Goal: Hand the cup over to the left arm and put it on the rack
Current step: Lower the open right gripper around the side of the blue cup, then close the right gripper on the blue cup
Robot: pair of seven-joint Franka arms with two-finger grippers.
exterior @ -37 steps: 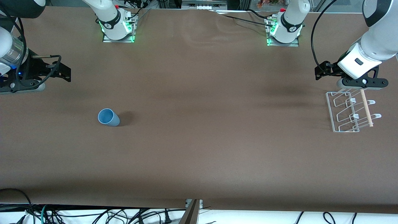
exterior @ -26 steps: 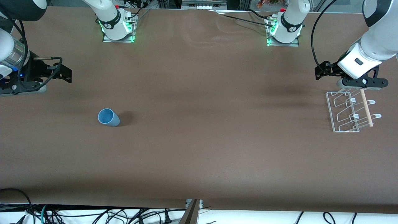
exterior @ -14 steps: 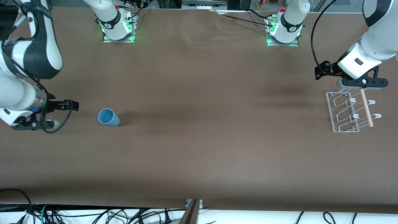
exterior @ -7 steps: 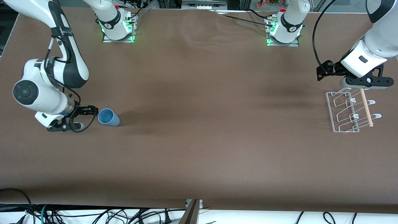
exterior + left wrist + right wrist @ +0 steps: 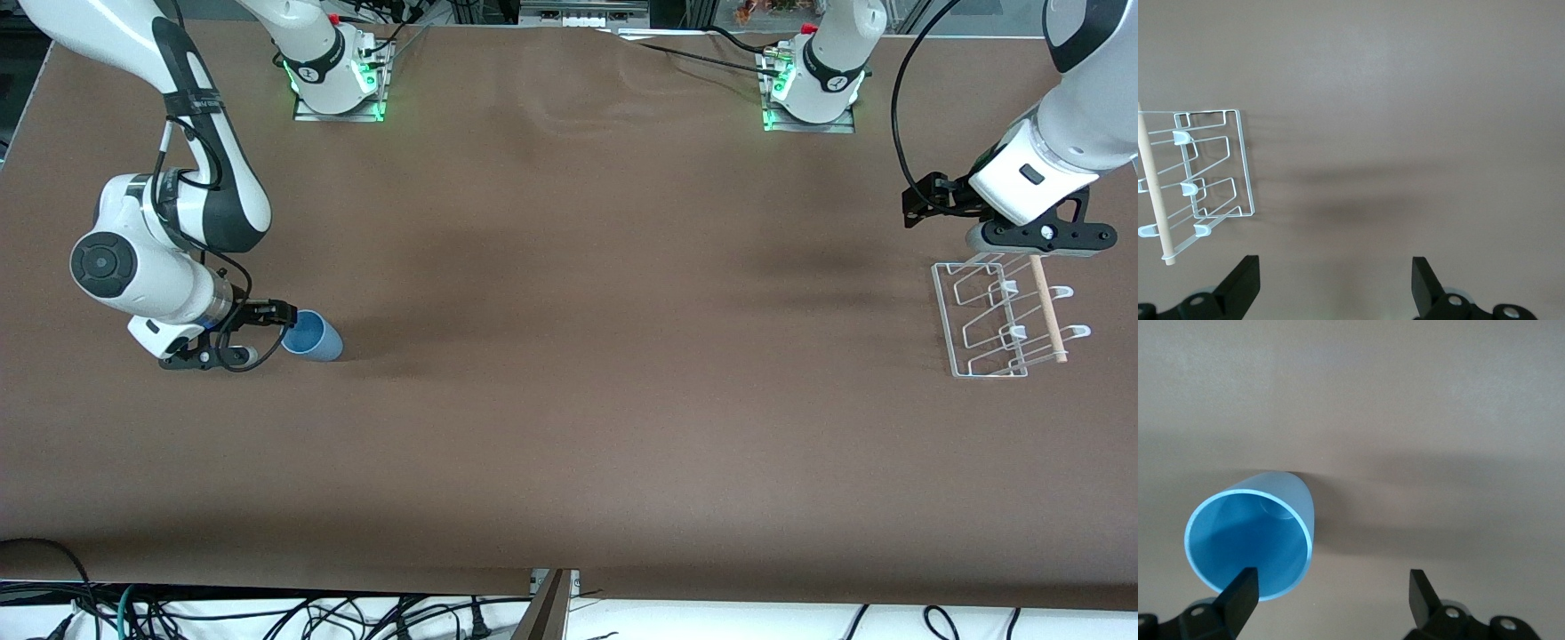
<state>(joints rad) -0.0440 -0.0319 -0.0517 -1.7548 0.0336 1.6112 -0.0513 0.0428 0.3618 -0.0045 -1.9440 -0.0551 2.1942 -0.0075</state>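
The light-blue cup (image 5: 311, 336) stands mouth up on the brown table toward the right arm's end. My right gripper (image 5: 212, 358) hangs just beside it, on the side of the right arm's end of the table, open and empty. In the right wrist view the cup (image 5: 1251, 540) shows its open mouth, and one fingertip (image 5: 1243, 585) of the right gripper (image 5: 1331, 587) overlaps its rim. The white wire rack (image 5: 1047, 307) sits toward the left arm's end. My left gripper (image 5: 1036, 238) waits open over the rack's farther end. The left wrist view shows the left gripper (image 5: 1335, 273) and the rack (image 5: 1154, 190).
The two arm bases (image 5: 338, 80) (image 5: 811, 89) stand along the table's farther edge with green lights. Brown table (image 5: 605, 356) lies between the cup and the rack. Cables hang below the table's near edge.
My right arm has swung in from the table's end and come down beside the cup. The cup and rack have not moved. The left arm has barely shifted.
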